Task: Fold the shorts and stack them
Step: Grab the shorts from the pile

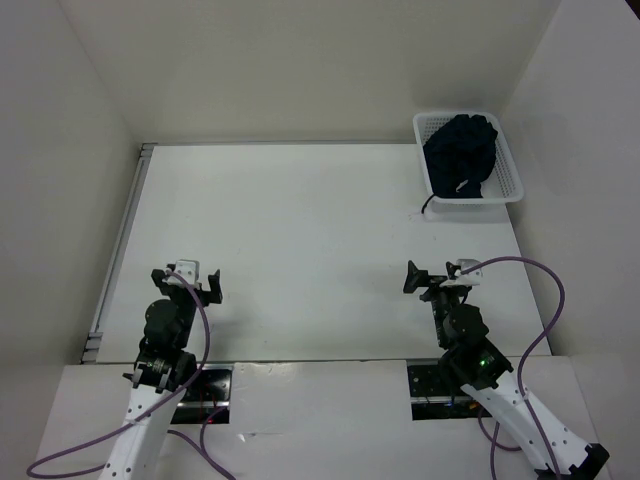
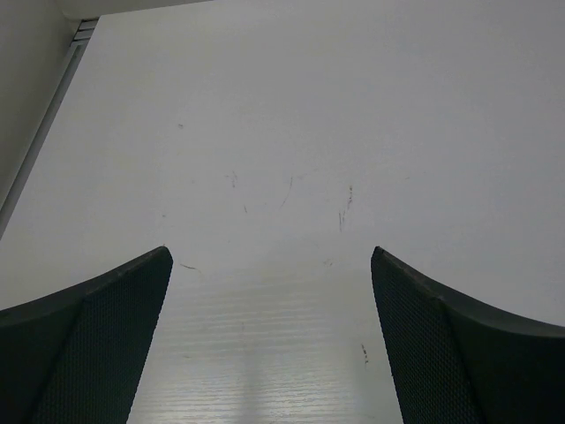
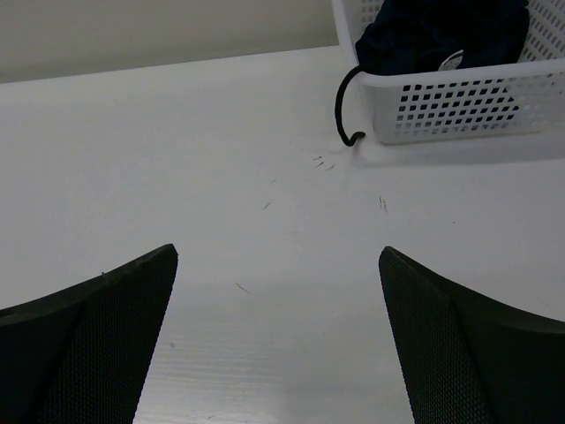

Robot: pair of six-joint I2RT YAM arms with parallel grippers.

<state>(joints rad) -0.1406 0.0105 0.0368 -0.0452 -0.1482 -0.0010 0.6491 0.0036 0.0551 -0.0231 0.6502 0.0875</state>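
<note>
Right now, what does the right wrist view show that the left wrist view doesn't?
Right wrist only: the shorts heaped in the white basket, with a dark cord hanging over its wall onto the table. Left wrist only: the rail along the table's left edge. Both: bare white tabletop, with the left fingers and right fingers spread open.

The shorts (image 1: pixel 462 150) are dark navy blue with a small white mark. The basket (image 1: pixel 505 190) is white, with rows of little square holes. The cord (image 3: pixel 340 110) is black. The table (image 1: pixel 300 230) is white with a few tiny dark scratches. The left gripper (image 2: pixel 271 252) and right gripper (image 3: pixel 278 252) are black, with fine dotted pads (image 2: pixel 106 353). The cables (image 1: pixel 545 290) are purple. The walls (image 1: pixel 300 70) are pale cream.
</note>
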